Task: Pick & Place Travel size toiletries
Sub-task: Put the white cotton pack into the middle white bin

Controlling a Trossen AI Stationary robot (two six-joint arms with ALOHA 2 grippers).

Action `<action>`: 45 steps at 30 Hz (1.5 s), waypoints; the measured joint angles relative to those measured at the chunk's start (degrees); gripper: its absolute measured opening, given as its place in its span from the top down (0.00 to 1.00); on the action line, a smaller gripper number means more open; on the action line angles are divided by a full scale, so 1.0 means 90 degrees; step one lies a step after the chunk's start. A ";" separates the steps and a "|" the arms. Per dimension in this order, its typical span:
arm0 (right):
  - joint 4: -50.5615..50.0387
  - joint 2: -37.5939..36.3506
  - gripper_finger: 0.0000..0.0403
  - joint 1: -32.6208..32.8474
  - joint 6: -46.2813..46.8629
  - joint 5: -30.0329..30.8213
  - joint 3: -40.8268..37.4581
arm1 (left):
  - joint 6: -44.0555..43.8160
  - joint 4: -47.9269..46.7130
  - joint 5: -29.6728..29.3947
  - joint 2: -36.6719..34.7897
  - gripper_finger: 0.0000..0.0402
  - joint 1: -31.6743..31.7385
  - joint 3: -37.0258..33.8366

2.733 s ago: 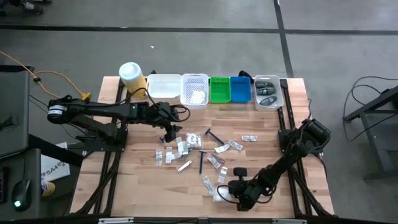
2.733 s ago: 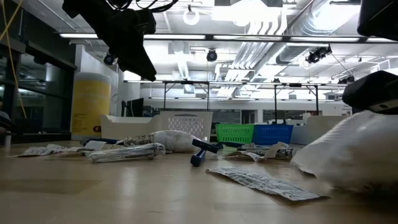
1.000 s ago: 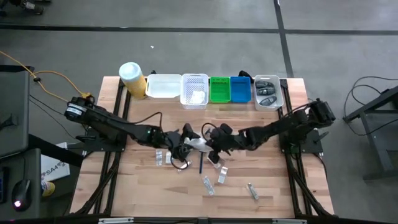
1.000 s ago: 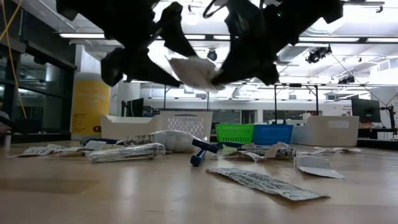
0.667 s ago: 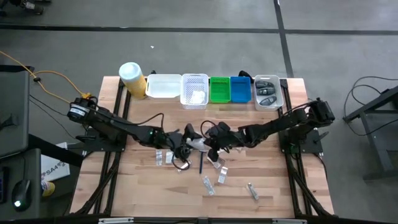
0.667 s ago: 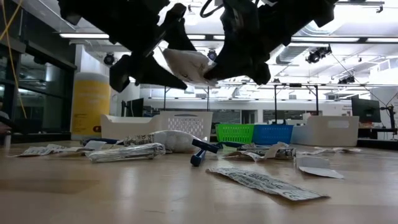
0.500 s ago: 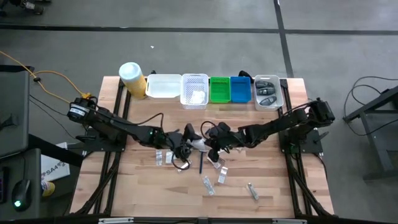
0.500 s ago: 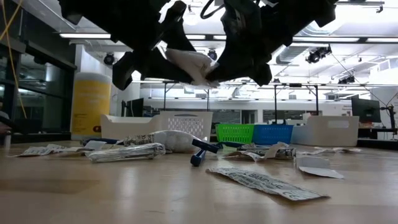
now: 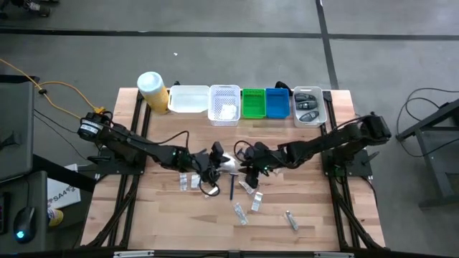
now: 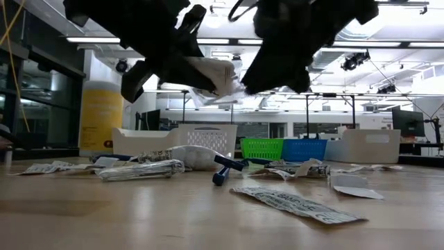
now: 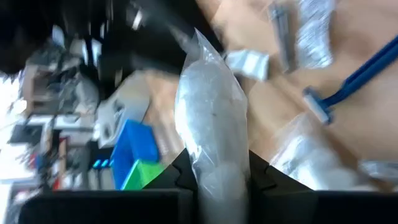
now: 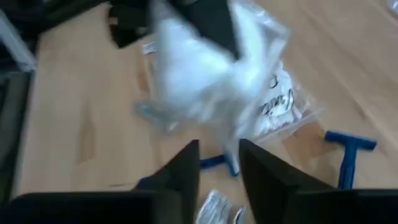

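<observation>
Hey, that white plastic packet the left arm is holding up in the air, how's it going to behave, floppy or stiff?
Probably floppy: the packet looks like thin crinkled film, bulging above the left pincer. Likely light, since it hangs in the air from one pinched end. It may slip, as the film looks smooth.

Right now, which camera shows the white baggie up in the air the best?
The left wrist view: the white sachet fills the picture, pinched between the left gripper fingers. The right wrist view shows it blurred beyond the open right gripper. The low view shows it from below, between both arms. The high view shows a tiny white speck.
</observation>
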 joint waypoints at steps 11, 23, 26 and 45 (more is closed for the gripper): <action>-0.2377 -0.1738 0.49 0.0541 0.0719 0.0946 -0.0004 | -0.0087 0.0702 -0.0611 0.0000 0.89 0.1625 0.0000; -0.3054 -0.2069 0.53 0.1146 0.1363 0.1687 -0.0005 | -0.1158 0.0816 0.1031 0.0099 0.89 0.3876 0.0007; -0.3185 -0.2063 0.53 0.1194 0.1456 0.1752 -0.0005 | -0.1743 0.0765 0.1516 0.0097 0.89 0.4066 0.0009; -0.3197 -0.2058 0.53 0.1311 0.1739 0.1822 -0.0005 | -0.2815 -0.0525 0.2046 0.0243 0.41 0.4310 0.0850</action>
